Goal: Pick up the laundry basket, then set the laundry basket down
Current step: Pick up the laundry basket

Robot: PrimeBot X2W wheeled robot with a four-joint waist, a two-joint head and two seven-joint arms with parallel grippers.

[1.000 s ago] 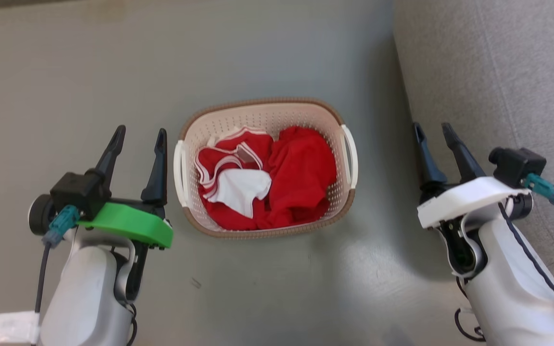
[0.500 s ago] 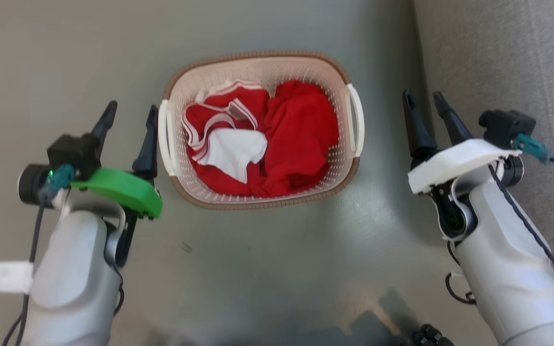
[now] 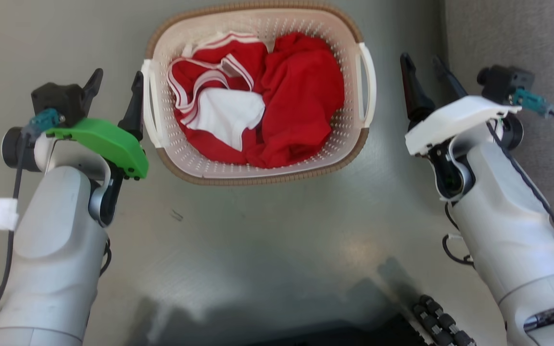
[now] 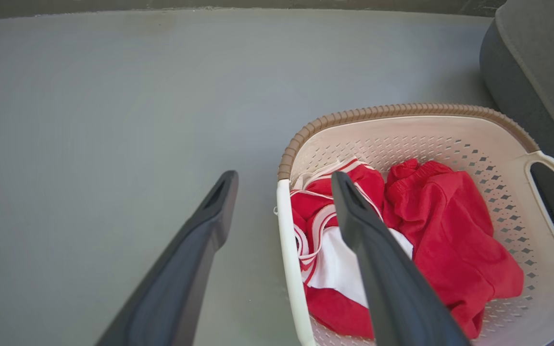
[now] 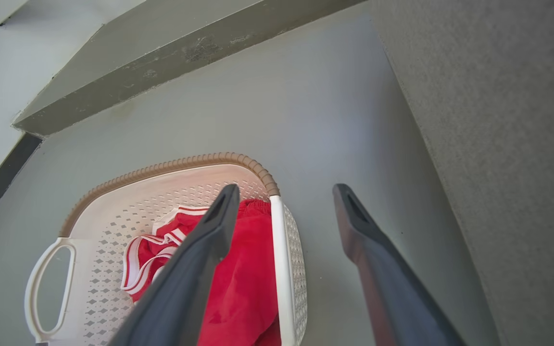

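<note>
Pincers (image 3: pixel 117 74) (image 3: pixel 420 58) beside laundry basket (image 3: pixel 258 181), clothes (image 3: pixel 301 96) inside

Matt plastic laundry basket (image 3: pixel 181 157) (woven-look rim (image 3: pixel 258 181)) holds soft red cloth (image 3: pixel 301 96).

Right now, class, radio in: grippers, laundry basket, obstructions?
Left gripper open beside left handle. Right gripper open beside right handle. Laundry basket on floor, holding red clothes, ungripped. Grey upholstery close beside right gripper.

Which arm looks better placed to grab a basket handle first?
Left, slightly. The left tool is open, its inner finger right beside the left handle of the laundry basket. The right tool, also open, stands farther from the right handle.
</note>
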